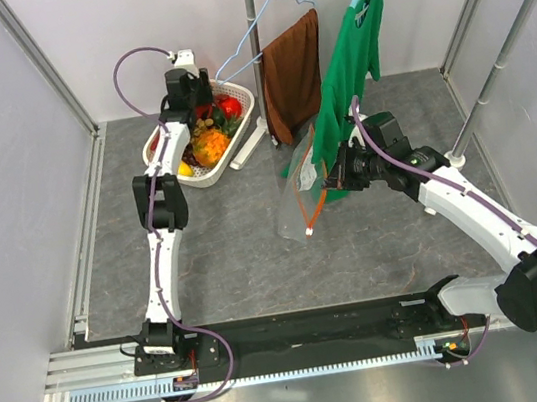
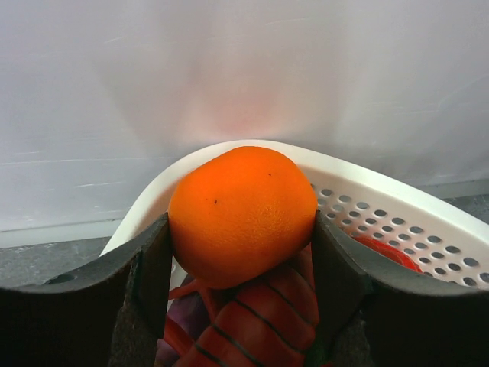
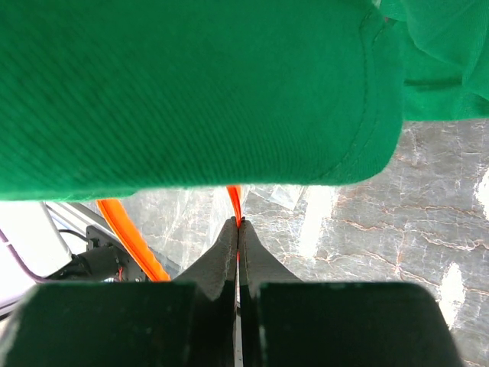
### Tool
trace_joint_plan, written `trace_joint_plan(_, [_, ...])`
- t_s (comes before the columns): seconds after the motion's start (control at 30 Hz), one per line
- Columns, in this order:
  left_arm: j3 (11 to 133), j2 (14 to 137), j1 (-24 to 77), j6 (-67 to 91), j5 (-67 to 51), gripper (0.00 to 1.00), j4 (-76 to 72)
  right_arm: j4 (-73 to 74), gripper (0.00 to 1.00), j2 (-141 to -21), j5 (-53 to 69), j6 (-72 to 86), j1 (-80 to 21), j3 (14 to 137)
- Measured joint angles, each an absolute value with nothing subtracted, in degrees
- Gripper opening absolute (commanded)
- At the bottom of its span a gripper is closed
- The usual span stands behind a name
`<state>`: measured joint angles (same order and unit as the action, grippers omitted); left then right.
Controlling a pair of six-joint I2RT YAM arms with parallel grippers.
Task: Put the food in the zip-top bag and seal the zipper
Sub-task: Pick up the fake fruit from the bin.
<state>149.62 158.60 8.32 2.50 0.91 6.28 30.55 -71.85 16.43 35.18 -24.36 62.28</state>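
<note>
My left gripper [image 1: 195, 104] is over the white mesh basket [image 1: 238, 130] at the back left. In the left wrist view it [image 2: 241, 245] is shut on the orange ball [image 2: 242, 214], both fingers against its sides, above other toy food [image 2: 260, 321] in the basket [image 2: 397, 222]. My right gripper [image 1: 331, 179] is in mid table, shut on the red-orange zipper [image 1: 310, 195] edge of the clear zip-top bag [image 1: 299, 201], which hangs open below it. In the right wrist view the fingers [image 3: 252, 256] pinch the orange strip [image 3: 235, 200].
The basket holds several more toy foods [image 1: 207, 141]. A green shirt [image 1: 353, 57] and a brown cloth [image 1: 292, 71] hang from a rail just behind the right gripper; the shirt [image 3: 199, 92] fills the top of the right wrist view. A metal pole [image 1: 253, 31] stands at the back.
</note>
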Motion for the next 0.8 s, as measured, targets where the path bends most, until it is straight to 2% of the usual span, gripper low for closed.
trace_joint_plan(0.07, [147.1, 157.0, 8.3, 2.5, -0.3, 0.02, 5.6, 30.5, 0.00, -71.8, 16.4, 35.2, -24.4, 62.3])
trace_joint_plan(0.5, [127.3, 139.6, 10.0, -1.5, -6.1, 0.02, 2.8, 30.5, 0.00, -69.7, 16.7, 35.2, -24.3, 61.5])
trace_joint_plan(0.8, [111.8, 122.7, 8.7, -1.3, -9.2, 0.02, 3.1, 30.4, 0.00, -68.1, 17.3, 35.0, -24.3, 61.5])
